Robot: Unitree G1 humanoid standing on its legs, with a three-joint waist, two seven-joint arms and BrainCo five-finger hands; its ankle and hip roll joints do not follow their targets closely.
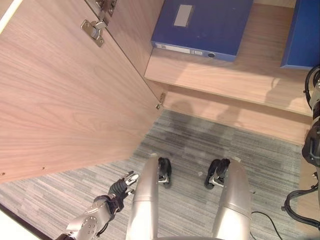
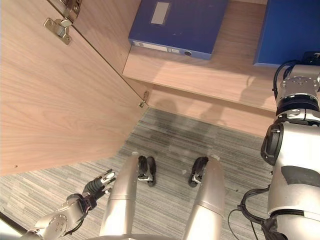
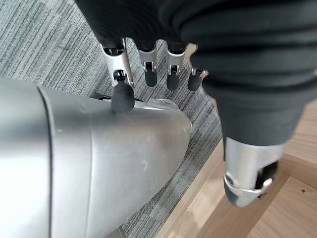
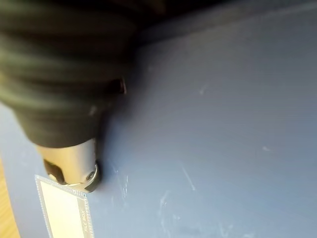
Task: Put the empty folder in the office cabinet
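Note:
Two blue folders lie flat on the low cabinet shelf (image 1: 225, 75). One folder (image 1: 202, 25) with a grey label lies at the shelf's left end, its spine toward me. The other blue folder (image 2: 290, 30) lies at the shelf's right end, and my right arm reaches up to it. In the right wrist view my right hand (image 4: 69, 166) rests against this folder's blue face (image 4: 223, 148), beside a white label (image 4: 64, 210). My left hand (image 1: 120, 187) hangs low by my side over the carpet, fingers (image 3: 148, 74) relaxed and holding nothing.
The cabinet's wooden door (image 1: 65, 100) stands open on the left, its hinge (image 1: 95, 30) near the top. Below the shelf runs a wooden plinth (image 1: 240, 117). Grey striped carpet (image 1: 190, 145) covers the floor in front.

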